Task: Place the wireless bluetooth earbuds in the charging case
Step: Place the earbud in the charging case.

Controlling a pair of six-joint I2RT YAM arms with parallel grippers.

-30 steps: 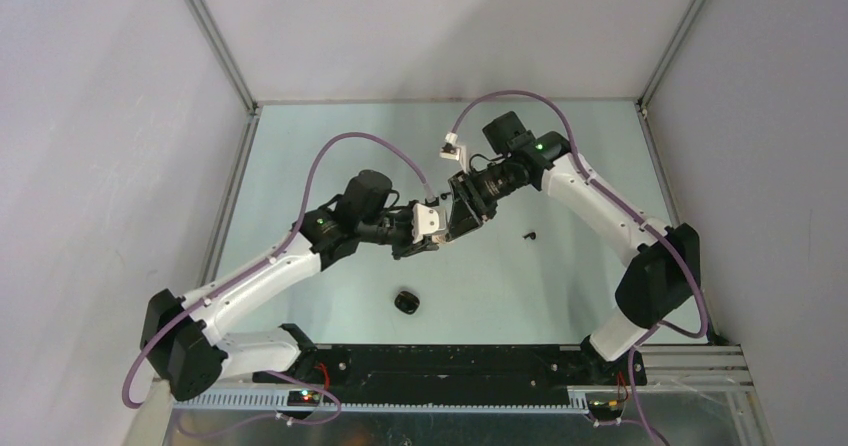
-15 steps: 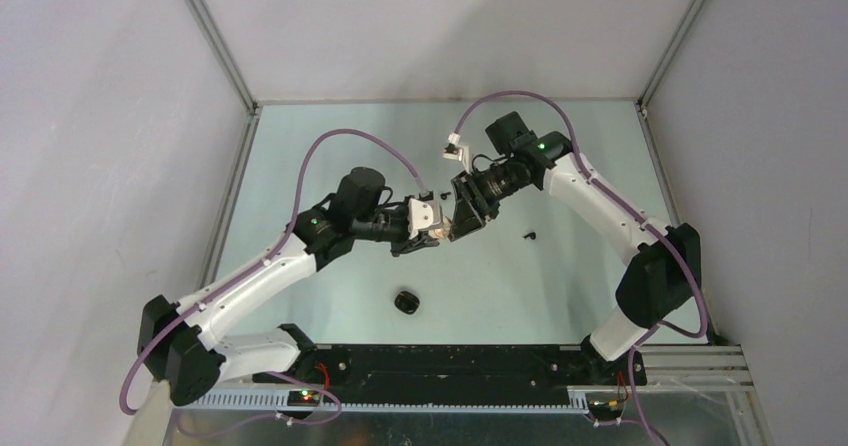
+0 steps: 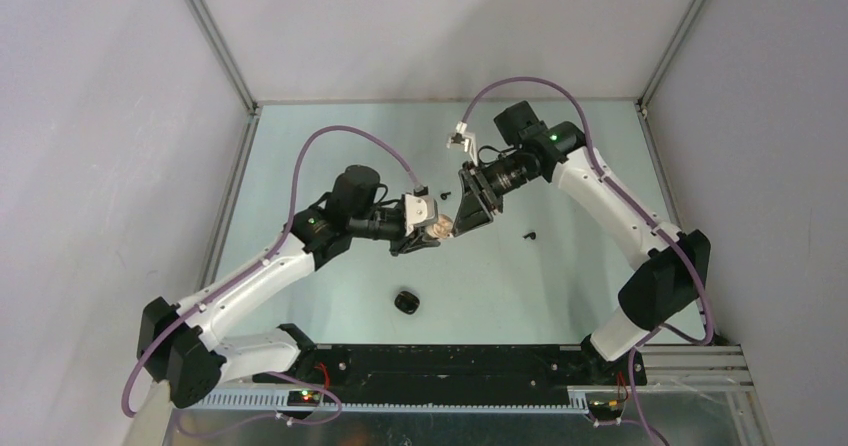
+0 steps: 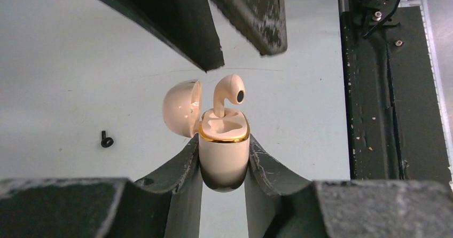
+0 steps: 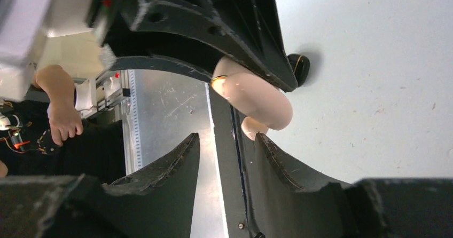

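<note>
The cream charging case (image 4: 224,150) is hidden along its lower sides by the left fingers (image 4: 179,174).

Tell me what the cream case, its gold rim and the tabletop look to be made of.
The cream case: likely moulded plastic, smooth satin, with soft highlights. The gold rim: shiny metallic band, perhaps plated plastic; it glints brightly. The tabletop: pale hard sheet, matte, finely scratched; material unclear.

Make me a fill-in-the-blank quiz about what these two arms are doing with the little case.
1. The left pincer clamps the cream case, whose lid is ____.
2. Exactly ____ cream earbud stands in it.
3. The second case, lying on the table, is ____.
4. The right pincer holds ____.

Missing words: open; one; black; nothing.
</note>
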